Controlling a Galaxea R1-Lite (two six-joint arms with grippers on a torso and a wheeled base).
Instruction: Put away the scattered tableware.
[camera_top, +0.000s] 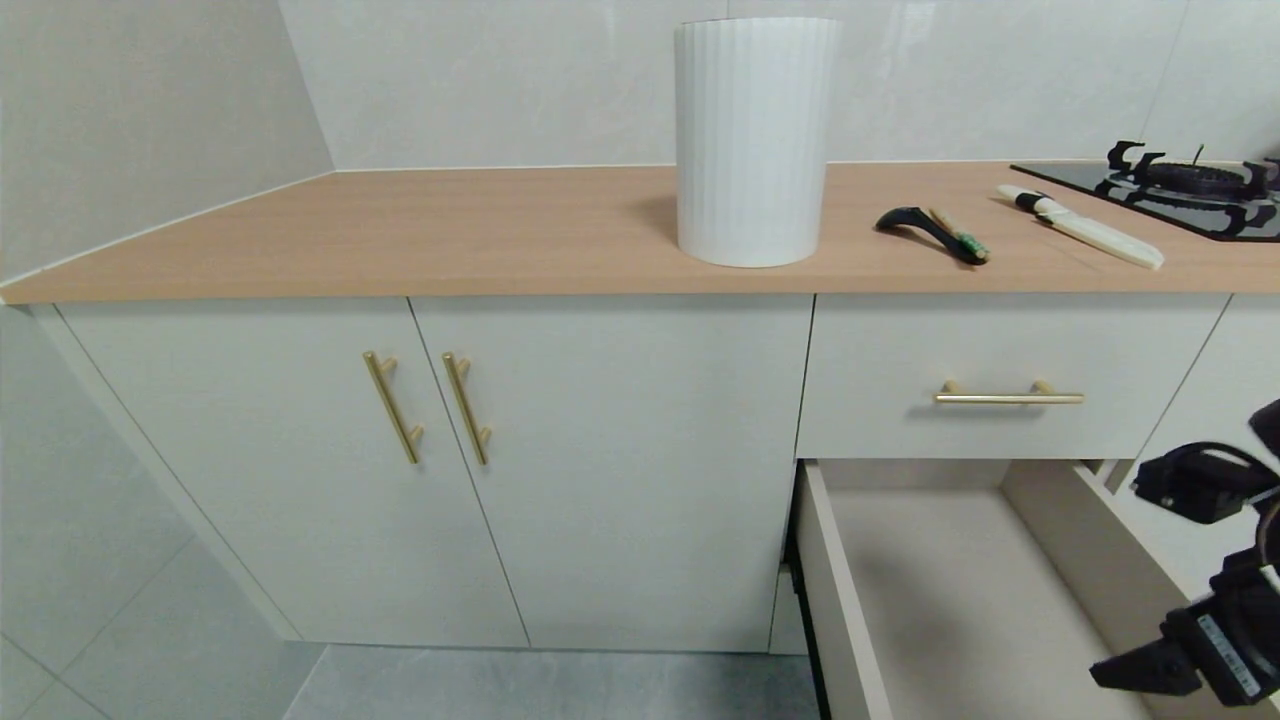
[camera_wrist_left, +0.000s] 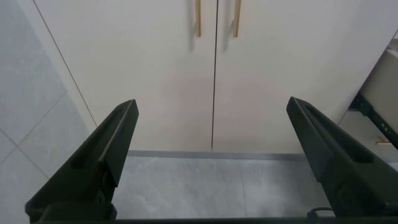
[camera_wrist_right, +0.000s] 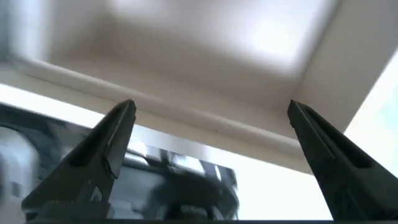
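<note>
Room: tiled kitchen corner with pale walls; a wood-look countertop runs over white cabinets with brass handles
Head view, tableware: a black peeler and a green-tipped utensil lie touching on the counter, right of a ribbed white container; a white knife lies farther right, near the hob
Head view, long axes: all three run on a slant, far-left to near-right
Head view, storage: the upper drawer is closed; the open drawer below it shows a bare floor
Head view, tool: the right gripper sits low beside the open drawer, fingers spread and holding nothing; the tableware lies above it and farther back
Nearer arm: the right, by my reading; it would have to rise over the counter edge and turn to meet the slanted handles
Left wrist view: the left gripper is spread wide and holds nothing; it faces the cabinet doors and grey floor, well apart from the tableware
Right wrist view: fingers apart with nothing between them, drawer interior beyond
</note>
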